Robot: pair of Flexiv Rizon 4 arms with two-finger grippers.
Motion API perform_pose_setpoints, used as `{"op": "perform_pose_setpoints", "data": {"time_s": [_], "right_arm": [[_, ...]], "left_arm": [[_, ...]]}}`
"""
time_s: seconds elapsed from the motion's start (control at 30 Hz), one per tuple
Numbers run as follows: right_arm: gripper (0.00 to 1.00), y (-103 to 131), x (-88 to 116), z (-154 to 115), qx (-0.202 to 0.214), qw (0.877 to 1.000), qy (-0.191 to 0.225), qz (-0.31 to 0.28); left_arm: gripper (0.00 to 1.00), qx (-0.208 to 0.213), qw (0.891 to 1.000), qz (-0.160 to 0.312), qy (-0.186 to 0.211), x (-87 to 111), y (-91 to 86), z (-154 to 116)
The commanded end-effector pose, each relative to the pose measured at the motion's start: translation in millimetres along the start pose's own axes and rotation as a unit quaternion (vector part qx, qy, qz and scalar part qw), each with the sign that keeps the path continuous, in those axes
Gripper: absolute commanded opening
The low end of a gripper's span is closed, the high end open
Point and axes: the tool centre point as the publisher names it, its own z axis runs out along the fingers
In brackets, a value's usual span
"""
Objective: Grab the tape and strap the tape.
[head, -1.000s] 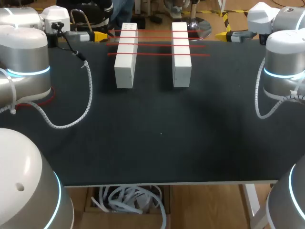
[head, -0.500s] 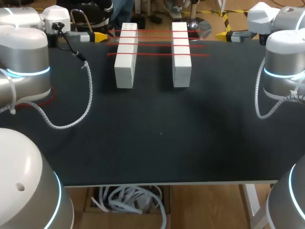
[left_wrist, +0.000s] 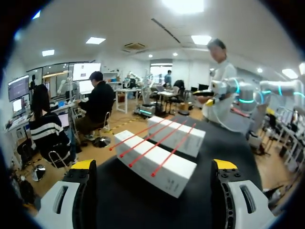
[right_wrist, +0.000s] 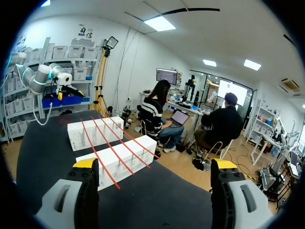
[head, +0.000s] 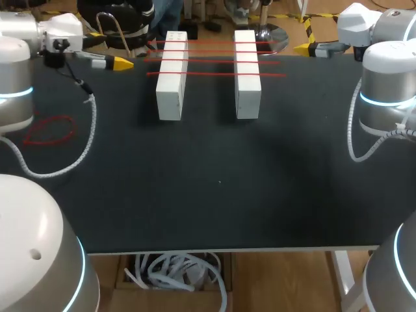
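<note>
Fingers stand spread and empty on both grippers, and the left arm has drawn back slightly from the strapped tape.
Four red tape strands lie taut across the two white blocks at the far side of the black table, and a loose red tape loop lies flat near the table's left edge. Since a second ago the left gripper has pulled slightly away from the strands' left ends and swung toward its own side, so the loop, half hidden under that arm before, is now in plain sight. The right gripper has kept its place off the strands' right ends, released and well clear of them. Judging by this, the left arm is done with the last strand and is still near the strands' left ends.
</note>
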Motion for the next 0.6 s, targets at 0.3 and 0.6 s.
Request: {"op": "perform_pose_setpoints", "data": {"time_s": [0.3,0.6], "right_arm": [[1.0,0.3,-0.2,0.1,0.001,1.0,0.0,0.0],[1.0,0.3,-0.2,0.1,0.001,1.0,0.0,0.0]], "left_arm": [[0.68,0.032,0.997,0.028,0.063,1.2,8.5,15.0],[0.57,0.06,0.992,0.038,0.104,6.5,11.5,28.6]]}}
